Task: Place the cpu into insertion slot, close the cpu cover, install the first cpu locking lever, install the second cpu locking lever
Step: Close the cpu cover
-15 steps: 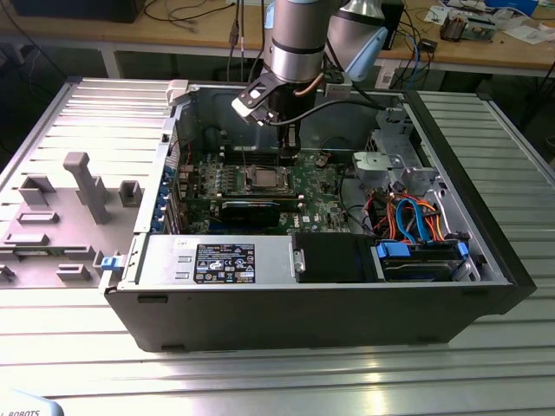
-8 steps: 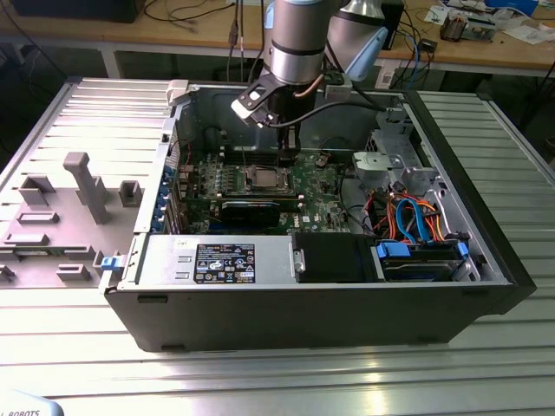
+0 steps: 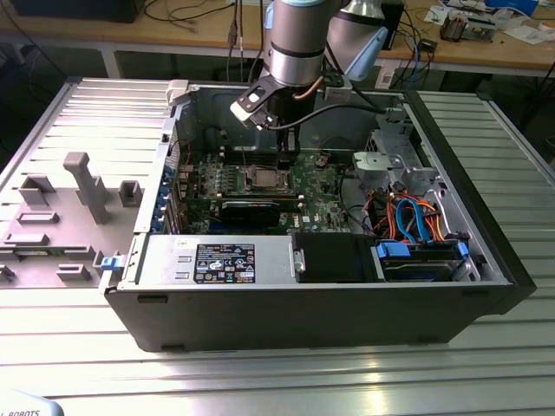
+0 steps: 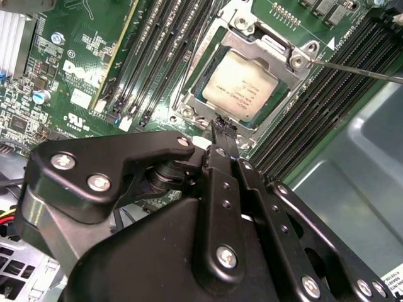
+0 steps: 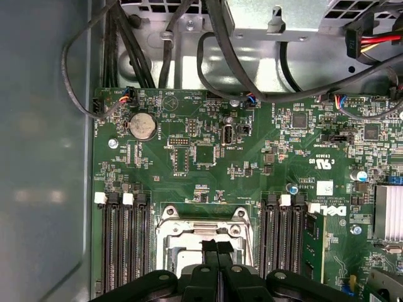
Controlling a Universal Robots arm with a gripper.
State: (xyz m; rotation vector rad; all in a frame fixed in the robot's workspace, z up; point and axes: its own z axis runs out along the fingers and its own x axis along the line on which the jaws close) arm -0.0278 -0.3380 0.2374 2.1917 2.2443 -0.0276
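Note:
The cpu (image 4: 239, 85), a dull silver square, lies flat in the insertion slot (image 3: 263, 178) on the green board. The shiny cpu cover (image 4: 277, 45) lies down around it as a frame. A thin metal lever (image 4: 356, 70) runs out from one socket corner across the black memory slots. My gripper (image 4: 225, 126) is shut, its two black fingers pressed together, with the tips right at the socket's edge. The first wrist view shows the gripper (image 5: 217, 244) over the socket's metal frame (image 5: 204, 217). In the exterior view the gripper (image 3: 286, 163) hangs just above the slot.
The board sits deep inside an open computer case (image 3: 347, 321). Black memory slots (image 5: 123, 245) flank the socket on both sides. Cable bundles (image 5: 208, 56) run behind the board. A drive cage with orange and blue cables (image 3: 416, 217) is toward the exterior view's right.

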